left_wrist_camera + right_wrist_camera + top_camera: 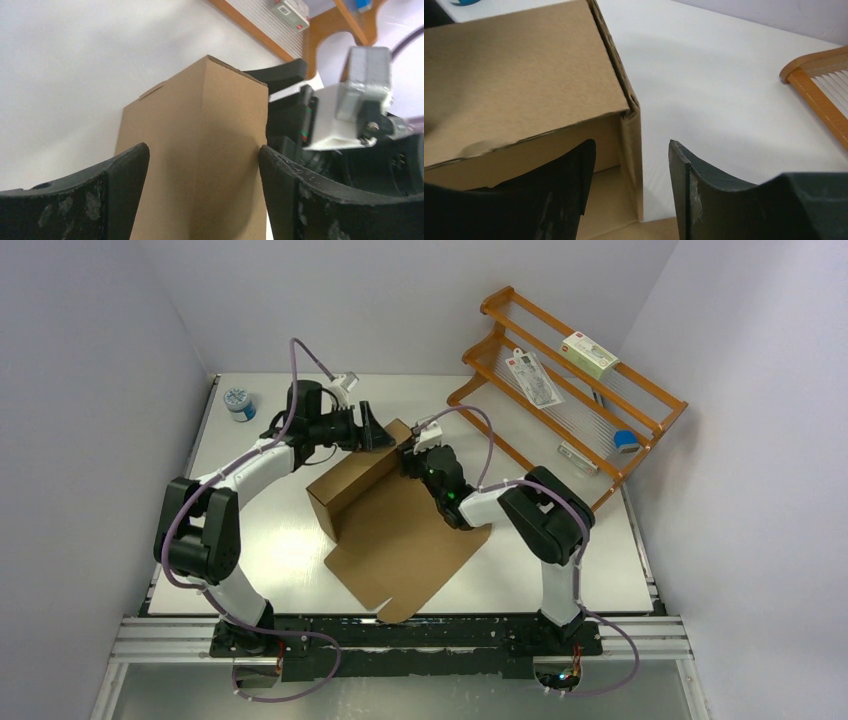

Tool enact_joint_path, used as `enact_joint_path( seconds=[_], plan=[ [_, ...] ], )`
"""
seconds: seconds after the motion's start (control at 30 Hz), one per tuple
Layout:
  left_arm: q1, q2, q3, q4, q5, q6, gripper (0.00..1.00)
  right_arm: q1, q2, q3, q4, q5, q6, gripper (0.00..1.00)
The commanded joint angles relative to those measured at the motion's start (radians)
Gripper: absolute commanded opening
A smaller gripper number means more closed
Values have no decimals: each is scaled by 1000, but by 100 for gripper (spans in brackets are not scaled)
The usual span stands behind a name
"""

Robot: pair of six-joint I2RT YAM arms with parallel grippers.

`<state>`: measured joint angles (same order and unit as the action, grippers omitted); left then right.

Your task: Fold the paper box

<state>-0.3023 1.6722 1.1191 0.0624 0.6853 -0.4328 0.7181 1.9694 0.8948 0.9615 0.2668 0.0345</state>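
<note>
Likely handling: the plain brown corrugated cardboard paper box looks light and fairly stiff across its panels, but it should give at the score lines. A hard pinch could crush the fluted edges.
Where to take hold: the upright wall's free edge or end corner, close to a crease, so the panel hinges rather than buckles. The flat part may slide on the smooth top unless pinned.
Look: unmarked and half formed. One long wall stands with a strip folded over its top and a short end wall turned in, while a broad notched sheet lies flat toward the arms.
Position: middle of the white tabletop, between both arms.
Left gripper: jaws spread wide, with the wall's far end between them; contact unclear, no grip evident.
Right gripper: released, jaws apart astride the end wall's edge.
</note>
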Motion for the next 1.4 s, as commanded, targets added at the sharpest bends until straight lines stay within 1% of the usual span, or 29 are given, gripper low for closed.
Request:
enact_joint_path(
  seconds=[0.0,0.07,0.13,0.23,0.33,0.43,0.5,0.6,0.7,0.73,0.77,0.87,0.97,1.13,1.17,1.27,1.37],
  plan=[
    [-7,-37,106,-179,-161,91,85,-4,-86,-27,-85,-45,-9,61],
    [-6,-55,140,-233,-240,118,86,-3,-118,-53,-108,-33,-7,65],
    [-6,-82,157,-258,-286,130,88,-4,-153,-73,-143,-8,6,69],
    [-9,-118,167,-270,-307,140,89,-3,-218,-89,-238,22,63,73],
    [-35,-137,197,-354,-353,185,89,-5,-289,-102,-368,53,150,76],
    [-105,-149,232,-467,-487,251,89,-7,-368,-132,-466,75,214,79],
    [-161,-165,236,-506,-580,277,89,-10,-439,-148,-541,87,248,81],
    [-225,-190,243,-564,-664,338,90,-13,-541,-187,-631,97,292,83],
    [-282,-221,236,-601,-747,388,91,-13,-654,-270,-655,75,327,84],
    [-303,-227,236,-614,-775,402,95,-13,-694,-297,-655,74,335,84],
    [-325,-229,243,-633,-791,417,97,-13,-729,-321,-654,77,344,85],
    [-409,-222,255,-673,-881,472,98,-13,-821,-381,-646,83,349,86],
    [-472,-208,257,-692,-1013,500,98,-13,-881,-400,-674,105,345,86],
    [-596,-177,247,-701,-1287,511,98,-15,-944,-439,-677,159,333,88],
    [-626,-171,236,-695,-1358,509,98,-16,-954,-447,-672,167,334,88],
    [-717,-126,217,-689,-1577,491,93,-17,-972,-472,-651,188,335,89],
    [-797,-39,213,-715,-1819,449,89,-21,-971,-491,-630,197,340,89]
  ],
)
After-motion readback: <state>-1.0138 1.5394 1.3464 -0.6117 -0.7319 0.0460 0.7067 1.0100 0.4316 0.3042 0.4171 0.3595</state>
